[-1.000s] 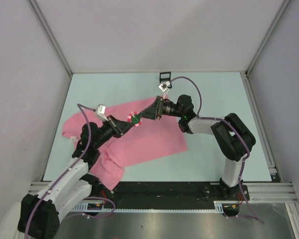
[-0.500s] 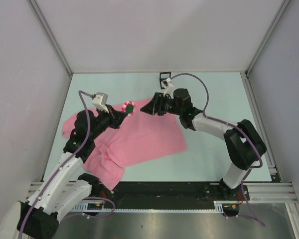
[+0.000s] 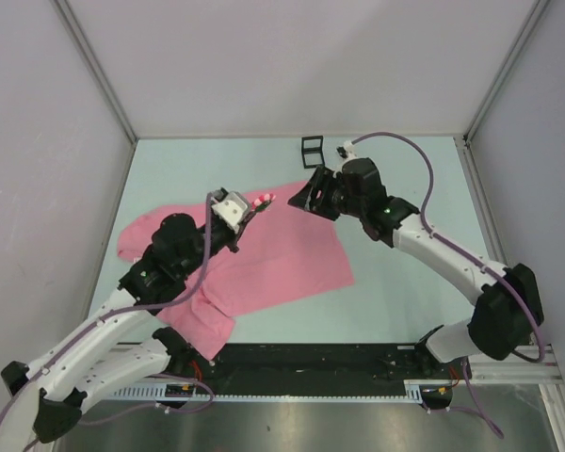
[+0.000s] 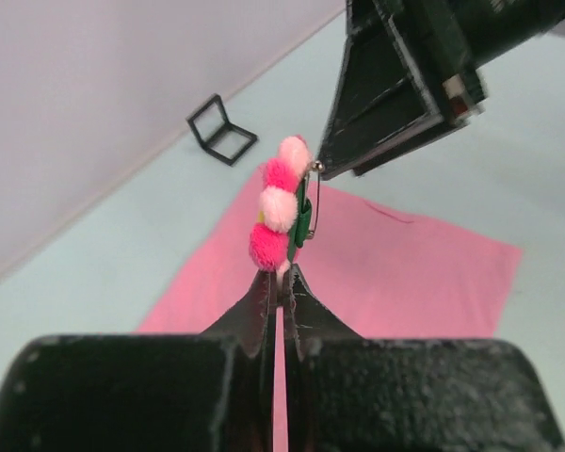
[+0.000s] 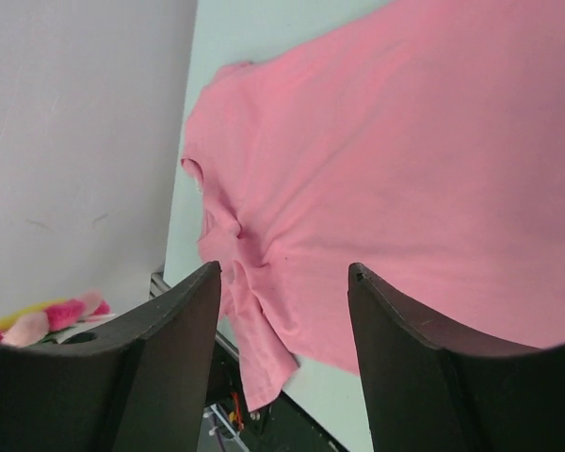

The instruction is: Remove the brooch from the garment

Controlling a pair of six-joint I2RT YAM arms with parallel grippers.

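The brooch (image 4: 284, 209), a small flower pin with pink petals and a green back, is clamped in my left gripper (image 4: 284, 275) and held in the air above the garment (image 3: 264, 259). In the top view the brooch (image 3: 262, 200) sits at the left gripper's tip (image 3: 254, 209). The garment is a flat pink cloth with a rumpled end at the lower left (image 5: 254, 311). My right gripper (image 3: 311, 193) is open and empty, hovering just right of the brooch over the cloth's far corner. The brooch shows at the left edge of the right wrist view (image 5: 47, 318).
A small black square frame box (image 3: 312, 148) stands at the back of the table, also seen in the left wrist view (image 4: 222, 131). Grey walls enclose the table on three sides. The rail runs along the near edge (image 3: 358, 358).
My left gripper has carried the brooch up, off the cloth. My right gripper has let go and pulled back toward the right.
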